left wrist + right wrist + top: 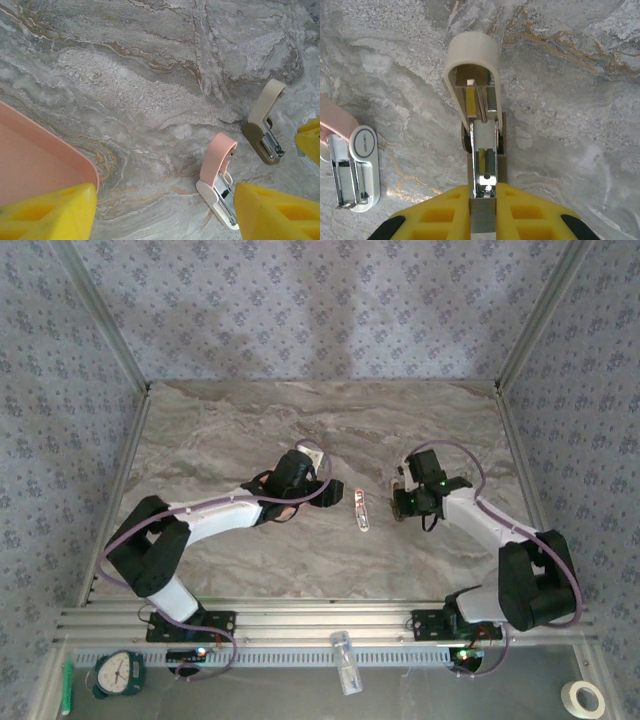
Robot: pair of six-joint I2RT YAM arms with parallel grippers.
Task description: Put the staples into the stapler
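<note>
The pink stapler (361, 510) lies hinged open on the table (230, 430) between the two arms, with nothing touching it. Just beyond it to the right, the right gripper (483, 200) is clamped tight on a small grey strip of staples above the metal channel end of a beige stapler (471, 65), whose cap is tilted up; I cannot tell whether either channel holds staples. Farther left, the left gripper (165, 200) hovers wide open and empty over the table, with a pink tray (35, 160) at its left finger.
</note>
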